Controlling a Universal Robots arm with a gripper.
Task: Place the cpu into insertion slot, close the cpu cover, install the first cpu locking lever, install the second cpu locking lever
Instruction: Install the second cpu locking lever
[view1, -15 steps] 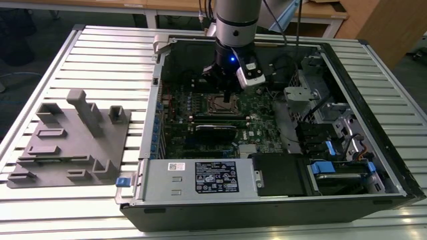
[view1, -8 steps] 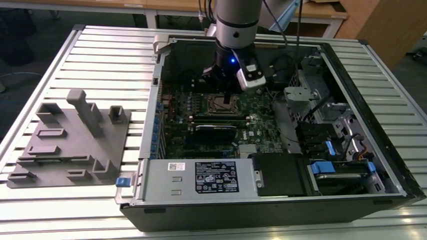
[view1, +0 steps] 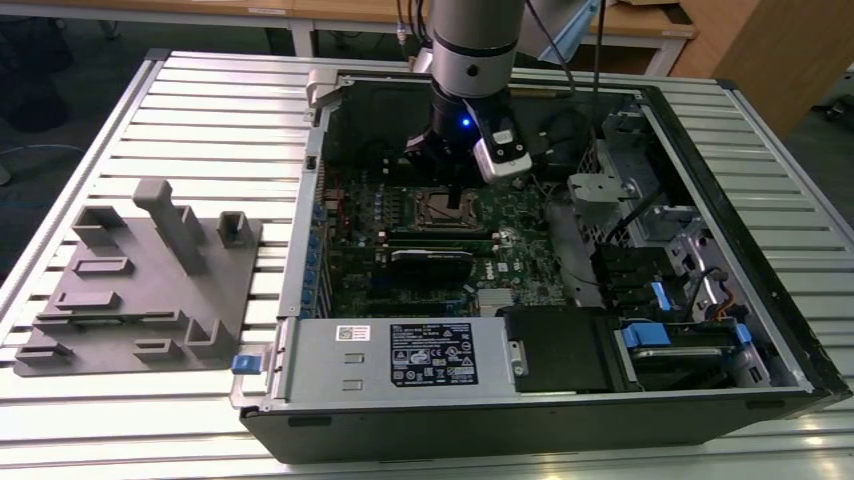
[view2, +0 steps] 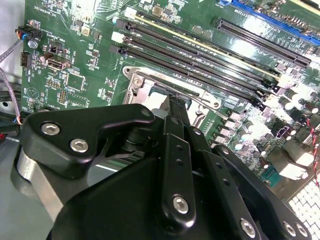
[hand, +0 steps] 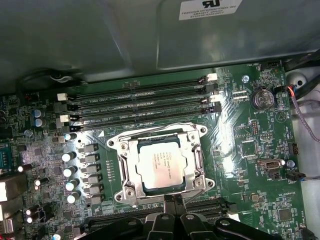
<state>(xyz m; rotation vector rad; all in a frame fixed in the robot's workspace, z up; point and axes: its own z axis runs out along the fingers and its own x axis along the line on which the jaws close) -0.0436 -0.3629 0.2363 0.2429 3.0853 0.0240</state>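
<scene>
In the exterior view, your arm (view1: 470, 45) comes straight down from above into the open computer case (view1: 534, 400), which lies on its side on the slatted counter (view1: 200, 110). The wrist hangs vertical, with a small white-and-black camera block on the side toward the exterior view's right. The pincer (view1: 454, 180) points down, just above the insertion slot (view1: 447, 208) on the green motherboard (view1: 521, 235). A grey fixture block (view1: 140, 280) sits on the counter well away from the pincer, outside the case toward the exterior view's left.

In the second wrist view, you look along the black linkage of the pincer (view2: 176, 102). Its fingers (view2: 175, 130) lie pressed together into one narrow tip, so it is clenched with nothing between them. That tip reaches the far edge of the silvery cpu cover (view2: 150, 82), where a thin locking lever (view2: 200, 100) runs beside the frame. Long black memory slots (view2: 200, 55) lie beyond the socket.

In the first wrist view, the cpu (hand: 161, 162) sits flat in the insertion slot, directly ahead of the pincer (hand: 172, 198). The cpu cover (hand: 130, 167) lies down around it, its window showing the chip's grey top. The clenched tip meets the frame's nearest edge; whether it touches the lever you cannot tell.
</scene>
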